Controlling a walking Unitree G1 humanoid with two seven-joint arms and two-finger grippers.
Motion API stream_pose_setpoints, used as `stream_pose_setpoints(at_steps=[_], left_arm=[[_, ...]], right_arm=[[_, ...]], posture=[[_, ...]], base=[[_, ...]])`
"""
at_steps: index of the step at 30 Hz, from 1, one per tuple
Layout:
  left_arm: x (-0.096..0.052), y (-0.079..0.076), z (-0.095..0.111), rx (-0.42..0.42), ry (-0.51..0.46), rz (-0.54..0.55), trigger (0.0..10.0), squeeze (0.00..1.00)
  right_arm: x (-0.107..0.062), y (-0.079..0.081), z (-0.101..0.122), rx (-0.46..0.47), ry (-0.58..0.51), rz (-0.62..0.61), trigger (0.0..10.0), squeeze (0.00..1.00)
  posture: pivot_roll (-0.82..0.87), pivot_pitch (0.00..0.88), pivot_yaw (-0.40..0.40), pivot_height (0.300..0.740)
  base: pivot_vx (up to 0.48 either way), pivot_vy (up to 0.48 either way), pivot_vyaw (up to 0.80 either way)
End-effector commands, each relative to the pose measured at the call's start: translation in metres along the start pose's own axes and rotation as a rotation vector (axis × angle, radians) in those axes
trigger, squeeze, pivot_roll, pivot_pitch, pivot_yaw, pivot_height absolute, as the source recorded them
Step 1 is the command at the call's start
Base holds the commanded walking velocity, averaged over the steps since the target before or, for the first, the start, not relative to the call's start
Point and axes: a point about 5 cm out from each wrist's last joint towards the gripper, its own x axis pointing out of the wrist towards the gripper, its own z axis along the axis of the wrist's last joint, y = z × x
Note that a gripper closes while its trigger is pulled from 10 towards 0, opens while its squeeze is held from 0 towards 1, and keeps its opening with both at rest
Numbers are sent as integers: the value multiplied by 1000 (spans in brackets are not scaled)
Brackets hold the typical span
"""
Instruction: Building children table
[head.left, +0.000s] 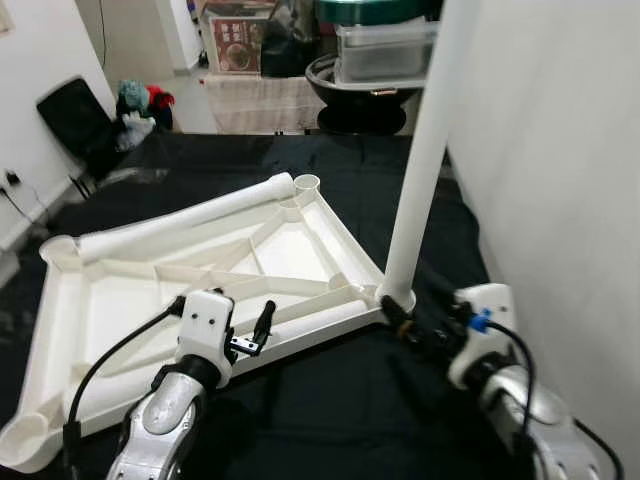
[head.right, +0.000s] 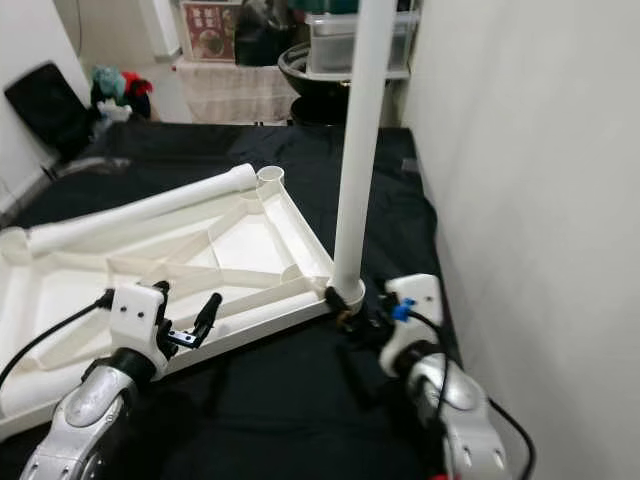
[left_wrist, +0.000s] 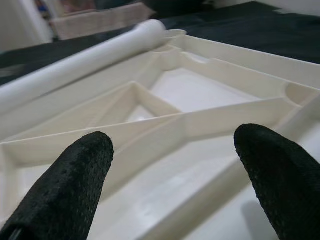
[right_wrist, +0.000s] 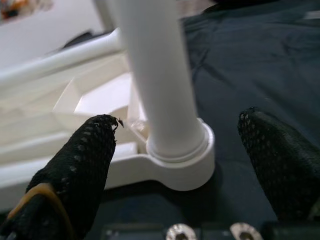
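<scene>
An upturned white plastic tabletop (head.left: 200, 280) lies ribs-up on a black cloth (head.left: 330, 400). One white leg (head.left: 425, 150) stands upright in the corner socket (right_wrist: 182, 160) nearest the white wall (head.left: 560, 180). A second leg (head.left: 190, 222) lies loose along the tabletop's far edge, beside an unfilled socket (head.left: 307, 184). The right end effector (right_wrist: 185, 165) is held low above the cloth, fingers spread wide on either side of the standing leg's base without touching it. The left end effector (left_wrist: 175, 165) hovers open over the tabletop's near rim. Boxes and bins (head.left: 385, 45) crowd the background.
</scene>
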Motion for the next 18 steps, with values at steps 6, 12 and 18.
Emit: stream_pose_setpoints(at_steps=[6, 12, 18], left_arm=[[-1, 8, -1, 46, 21, 49, 10000, 0], [0, 11, -1, 75, 27, 72, 10000, 0], [2, 14, 5, 105, 6, 95, 10000, 0]], right_arm=[[2, -12, 14, -26, -82, -75, 10000, 0], [4, -5, 23, -13, -121, -33, 10000, 0], [8, 9, 36, -99, -151, 47, 10000, 0]], posture=[[-73, 9, 80, 740], [-69, 9, 83, 740], [-65, 20, 77, 740]], base=[[0, 0, 0], [0, 480, 0], [0, 480, 0]])
